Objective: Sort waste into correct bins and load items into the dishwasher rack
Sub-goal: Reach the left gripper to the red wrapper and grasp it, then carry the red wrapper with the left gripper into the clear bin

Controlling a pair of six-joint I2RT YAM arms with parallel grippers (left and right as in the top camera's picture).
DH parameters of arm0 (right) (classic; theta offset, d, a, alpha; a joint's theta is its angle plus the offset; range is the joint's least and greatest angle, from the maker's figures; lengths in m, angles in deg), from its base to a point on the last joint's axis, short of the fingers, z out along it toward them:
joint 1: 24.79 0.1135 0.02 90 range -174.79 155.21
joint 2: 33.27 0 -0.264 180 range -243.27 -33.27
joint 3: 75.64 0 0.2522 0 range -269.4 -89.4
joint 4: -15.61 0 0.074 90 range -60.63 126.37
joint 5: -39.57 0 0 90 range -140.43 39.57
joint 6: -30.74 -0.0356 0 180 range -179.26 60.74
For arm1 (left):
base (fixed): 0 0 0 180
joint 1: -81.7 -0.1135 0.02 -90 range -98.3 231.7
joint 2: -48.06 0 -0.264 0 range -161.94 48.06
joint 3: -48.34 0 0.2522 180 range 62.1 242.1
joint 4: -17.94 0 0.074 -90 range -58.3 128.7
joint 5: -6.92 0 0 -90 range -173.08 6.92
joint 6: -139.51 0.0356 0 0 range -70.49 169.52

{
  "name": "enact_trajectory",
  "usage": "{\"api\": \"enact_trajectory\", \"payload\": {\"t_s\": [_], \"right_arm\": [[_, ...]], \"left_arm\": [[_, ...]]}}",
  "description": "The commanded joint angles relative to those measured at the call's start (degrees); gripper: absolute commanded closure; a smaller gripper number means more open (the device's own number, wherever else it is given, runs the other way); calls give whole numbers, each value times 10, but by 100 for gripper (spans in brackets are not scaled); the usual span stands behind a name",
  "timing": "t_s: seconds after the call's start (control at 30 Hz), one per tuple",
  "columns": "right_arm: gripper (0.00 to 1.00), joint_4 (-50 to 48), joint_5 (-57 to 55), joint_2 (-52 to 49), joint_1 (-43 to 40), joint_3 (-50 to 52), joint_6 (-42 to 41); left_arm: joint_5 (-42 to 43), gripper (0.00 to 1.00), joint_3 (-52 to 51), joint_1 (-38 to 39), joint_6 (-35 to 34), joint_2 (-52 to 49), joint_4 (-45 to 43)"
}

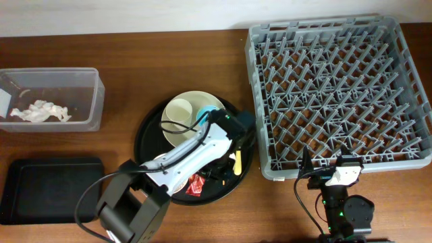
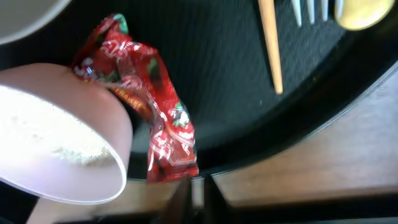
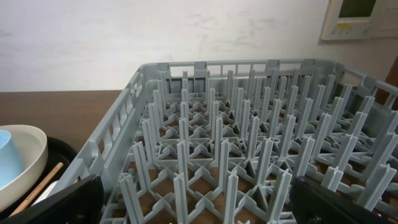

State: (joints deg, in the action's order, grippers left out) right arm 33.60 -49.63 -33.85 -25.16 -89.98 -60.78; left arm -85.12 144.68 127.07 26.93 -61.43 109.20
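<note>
- 1 red wrapper (image 2: 158,118) lay at the near edge of the round black tray (image 2: 249,106), crinkled and shiny, its upper end pressed against the side of the pink bowl (image 2: 93,130).
- 2 fingers of the left gripper (image 2: 188,196) sat almost together at the wrapper's lower end, pinching it right at the tray's rim.
- Loose white rice (image 2: 68,146) lay inside the pink bowl, which was tipped toward the wrist camera.
- 3 pieces of cutlery lay further across the same tray: a thin wooden stick (image 2: 270,43), the tines of a white fork (image 2: 309,9) and a yellow spoon (image 2: 359,12), side by side and apart from the wrapper.
- 1 cream plate (image 1: 199,98) sat at the tray's far side with a light blue cup (image 1: 208,110) on it.
- 1 crumpled white napkin (image 1: 40,113) lay inside the clear tub (image 1: 94,101) at the table's far left.
- 1 shallow black rectangular tray (image 1: 47,182) sat nearer the front left, below the tub.
- 1 large grey rack (image 1: 337,88) filled the right side of the wooden table (image 1: 135,54), just beside the round tray.
- The right gripper (image 1: 325,170) hung at the rack's near edge with its jaws spread wide and nothing between them.
</note>
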Motion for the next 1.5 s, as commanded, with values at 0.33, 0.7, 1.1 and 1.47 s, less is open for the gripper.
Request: {"api": "enact_trajectory", "payload": {"t_s": [0.33,0.7,1.1,1.47], "right_arm": [[2,3,-6,4,3,3,-5],[2,3,-6,4,3,3,-5],[2,3,-6,4,3,3,-5],[2,3,-6,4,3,3,-5]], "left_arm": [[-56,69,-81,0,-23,3,-97],[-90,68,-120,0,-49,3,-143],[-87,89,-122,0,-48,3,-149],[-53,100,-94,0,-48,78,-140]]}}
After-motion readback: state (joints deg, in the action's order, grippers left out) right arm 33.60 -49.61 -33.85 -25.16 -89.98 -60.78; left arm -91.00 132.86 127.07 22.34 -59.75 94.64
